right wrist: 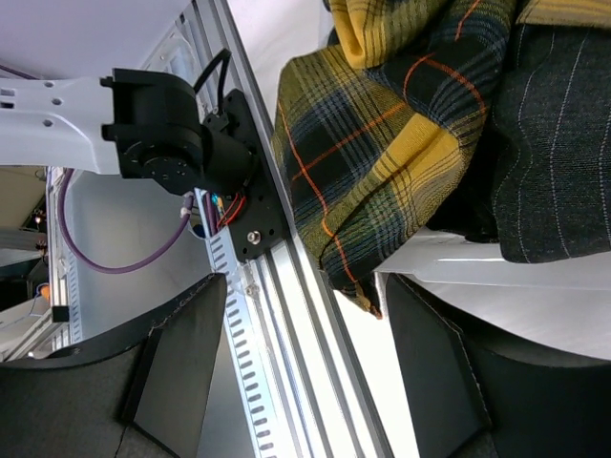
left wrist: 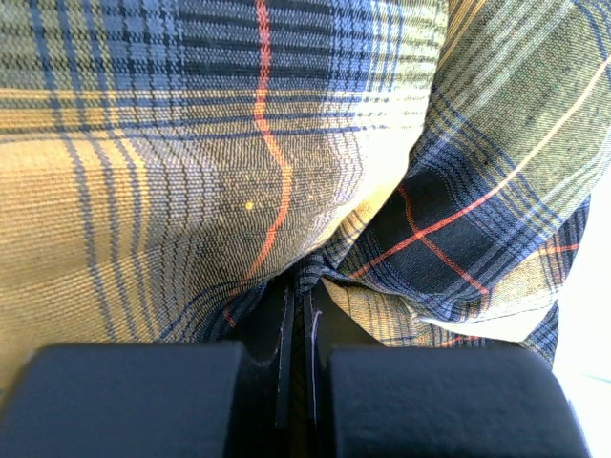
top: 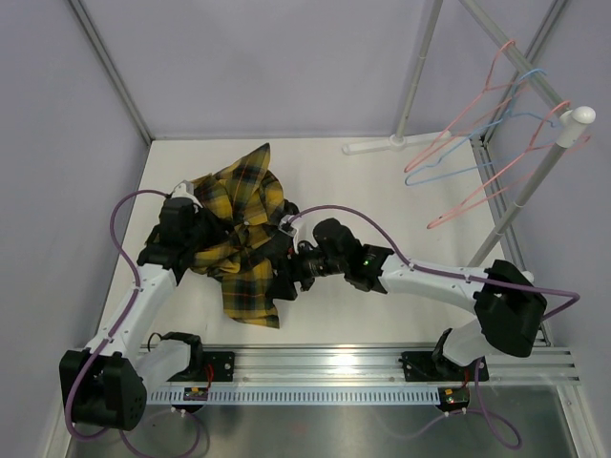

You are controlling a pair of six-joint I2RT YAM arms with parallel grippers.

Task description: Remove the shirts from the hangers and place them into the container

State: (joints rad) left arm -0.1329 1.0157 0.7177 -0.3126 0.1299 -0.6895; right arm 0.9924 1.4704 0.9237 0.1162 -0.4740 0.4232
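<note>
Pinching plaid shirt [left wrist: 286, 143], left fingers [left wrist: 143, 401] show only in the wrist view

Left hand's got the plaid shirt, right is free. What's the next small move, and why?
Probably close the open right hand on the hanging hem of the plaid shirt and lift it inward. The left hand is shut on the cloth, yet that hem drapes out toward the rail.

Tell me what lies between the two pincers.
The yellow-and-black plaid shirt fills that stretch in the top view; the left pincer is shut on its cloth.
</note>
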